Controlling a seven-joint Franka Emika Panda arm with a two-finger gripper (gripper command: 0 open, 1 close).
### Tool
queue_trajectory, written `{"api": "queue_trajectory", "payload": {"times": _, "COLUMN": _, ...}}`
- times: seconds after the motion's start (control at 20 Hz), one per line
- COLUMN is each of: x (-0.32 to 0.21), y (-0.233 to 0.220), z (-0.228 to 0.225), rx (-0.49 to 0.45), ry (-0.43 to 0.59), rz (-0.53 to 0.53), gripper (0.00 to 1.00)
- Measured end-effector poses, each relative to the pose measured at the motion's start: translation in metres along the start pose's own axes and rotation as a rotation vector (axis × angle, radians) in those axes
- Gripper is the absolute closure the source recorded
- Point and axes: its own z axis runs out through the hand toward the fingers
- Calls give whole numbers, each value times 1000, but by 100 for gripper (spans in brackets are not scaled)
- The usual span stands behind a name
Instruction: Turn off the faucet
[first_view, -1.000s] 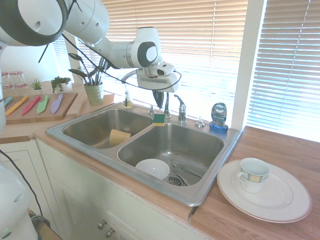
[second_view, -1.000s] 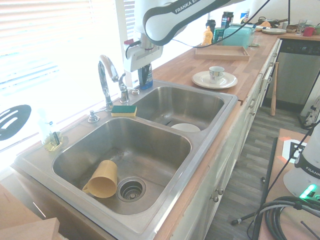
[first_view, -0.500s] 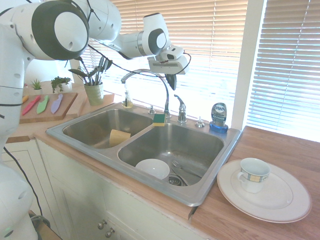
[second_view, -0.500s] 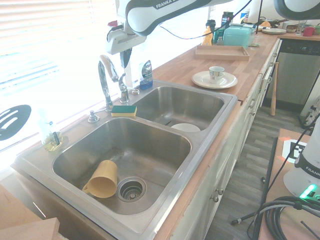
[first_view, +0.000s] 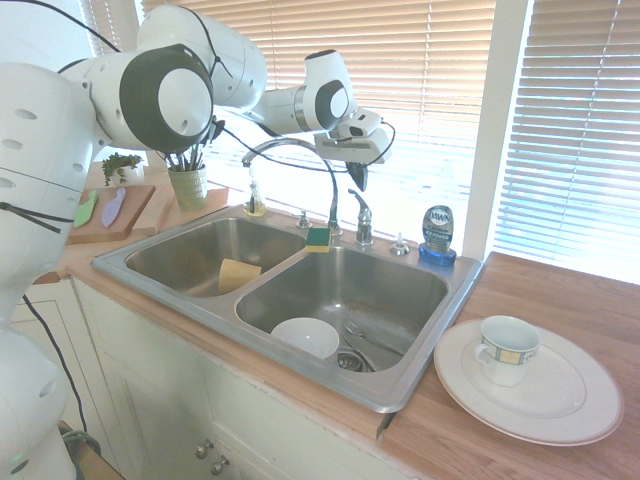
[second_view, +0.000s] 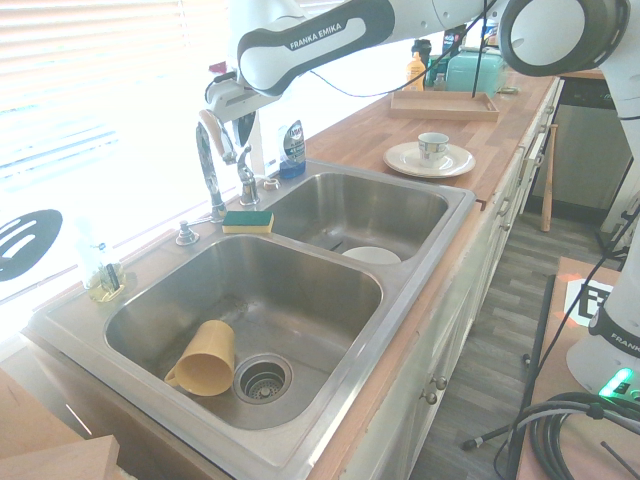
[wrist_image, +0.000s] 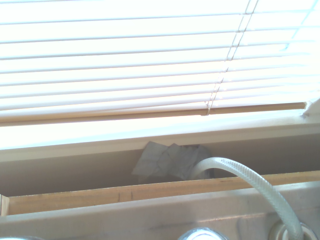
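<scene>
The fingers (first_view: 358, 177) are together and hang just above the faucet's lever handle (first_view: 363, 215), beside the arched spout (first_view: 334, 180). The faucet stands on the back rim of the double sink (first_view: 285, 262), in front of the window blinds (first_view: 350, 60). The main risk is probably sideways: with the spout so near, a swing that way could knock it rather than turn the lever. If the fingertips come down too high or off-centre, they might slide off the smooth chrome without shifting it. Pressing too hard could strain the handle, and a wide sweep might catch the sponge (first_view: 318, 239) or the dish-soap bottle (first_view: 438, 236).
</scene>
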Motion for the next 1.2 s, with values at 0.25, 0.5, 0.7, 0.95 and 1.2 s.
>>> {"api": "queue_trajectory", "payload": {"times": 0.25, "x": -1, "y": 0, "z": 0, "rx": -3, "ry": -4, "rz": -1, "gripper": 100}}
{"api": "queue_trajectory", "payload": {"times": 0.5, "x": -6, "y": 1, "z": -4, "rx": -12, "ry": -13, "rz": -5, "gripper": 100}}
{"api": "queue_trajectory", "payload": {"times": 0.7, "x": -14, "y": 7, "z": -4, "rx": -24, "ry": -29, "rz": -8, "gripper": 100}}
{"api": "queue_trajectory", "payload": {"times": 0.95, "x": -27, "y": 14, "z": 10, "rx": -29, "ry": -55, "rz": -6, "gripper": 100}}
{"api": "queue_trajectory", "payload": {"times": 1.2, "x": -37, "y": 17, "z": 21, "rx": -29, "ry": -79, "rz": 0, "gripper": 100}}
